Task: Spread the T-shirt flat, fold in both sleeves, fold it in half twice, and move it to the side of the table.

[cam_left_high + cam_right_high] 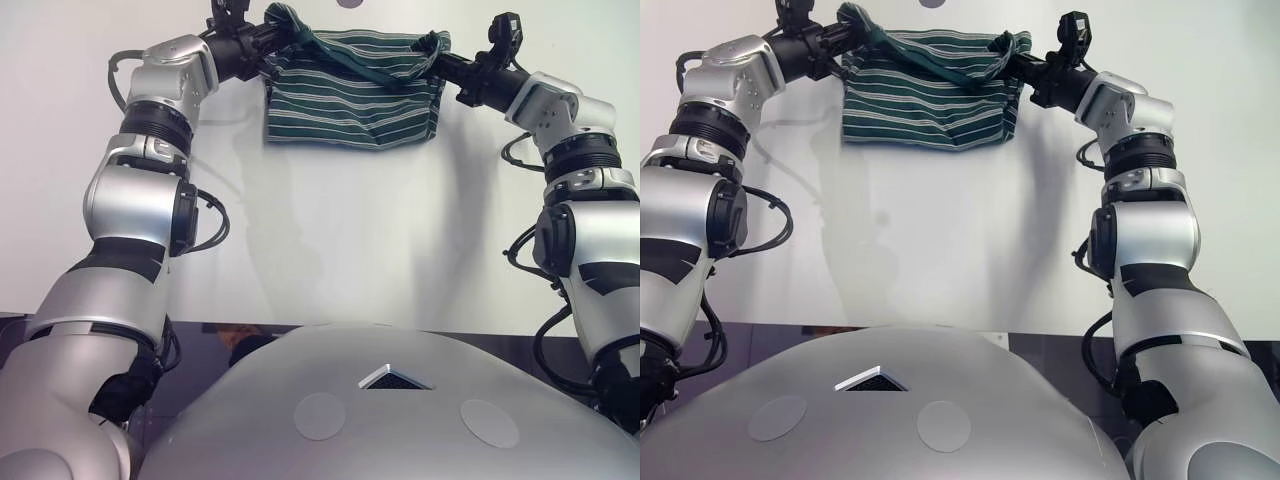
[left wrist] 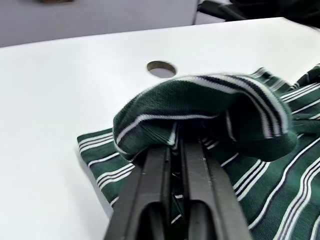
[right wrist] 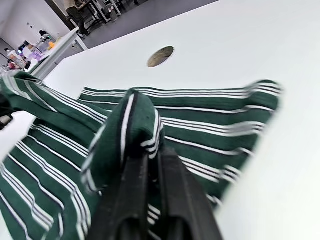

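T-shirt [image 1: 350, 100] is sitting at the far side of the white desk [image 1: 330, 250]. I am seeing it as a small folded block, dark green with thin white stripes. Its near part is lying flat on the desk. Its upper layer is being held up a little, and it is sagging between my two arms.

My left claw [image 2: 176, 147] is pinching the upper layer near the left side. Its two black fingers [image 2: 150, 185] are pressing close together, with only a thin slit between them. A fat bunch of cloth is wrapping over their tips.

My right claw [image 3: 150, 159] is gripping the upper layer near the right side the same way. Its fingers are squeezing tight too, and a fold of striped cloth is draping over the tips.

A small round hole [image 2: 161, 69] is showing in the desk just past the shirt, with a bare strip of desk lying between the two.
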